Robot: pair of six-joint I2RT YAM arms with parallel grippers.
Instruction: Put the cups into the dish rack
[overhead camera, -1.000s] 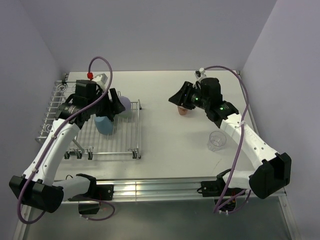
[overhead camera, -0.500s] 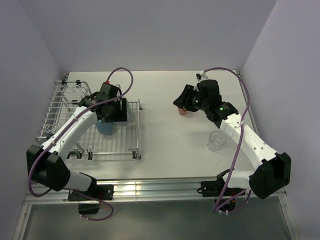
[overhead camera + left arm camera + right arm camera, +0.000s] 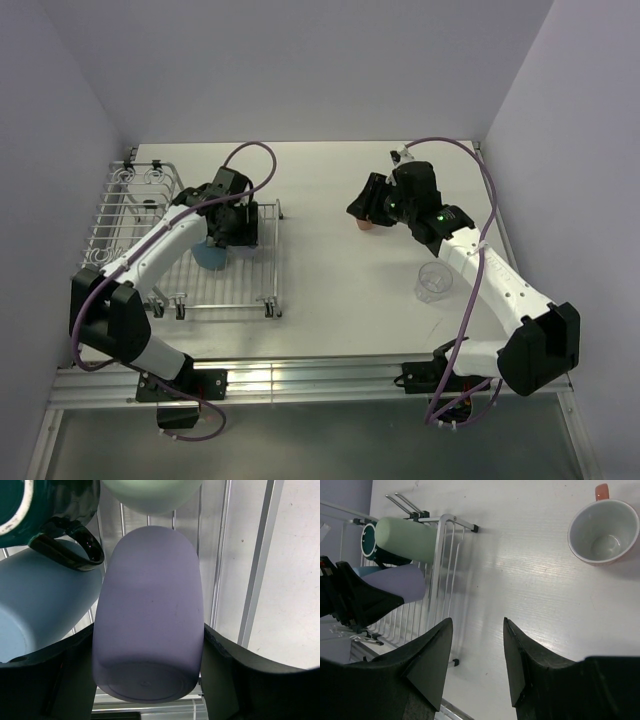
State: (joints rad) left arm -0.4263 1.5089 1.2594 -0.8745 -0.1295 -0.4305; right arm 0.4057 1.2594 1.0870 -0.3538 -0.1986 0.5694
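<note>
Dish rack (image 3: 250, 283): silver wire, stood at the left of the table (image 3: 330, 280), four cups gathered over its right-hand portion. Left gripper (image 3: 229, 226): held above the rack, its jaws pinched on the sides of the lavender cup (image 3: 150, 605). Lavender cup: laid on its side along the bars with the base turned toward the wrist camera; whether it rests on the bars cannot be told. Blue cup (image 3: 40, 610): set just to the left of the lavender cup, on the rack grid. Dark green mug (image 3: 50, 502): placed beyond the blue cup, the handle directed toward the lavender cup. Pale green cup (image 3: 407, 541): laid on its side at the far edge of the rack, just beside the mug. Right gripper (image 3: 477, 622): positioned over the table to the right of the rack, jaws spread and nothing held between them. Salmon-orange cup (image 3: 604, 530): stood upright on the table just beyond the right gripper, white interior shown. Clear cup (image 3: 433, 281): stood upright on the table nearer and further right, well apart from the rack.
</note>
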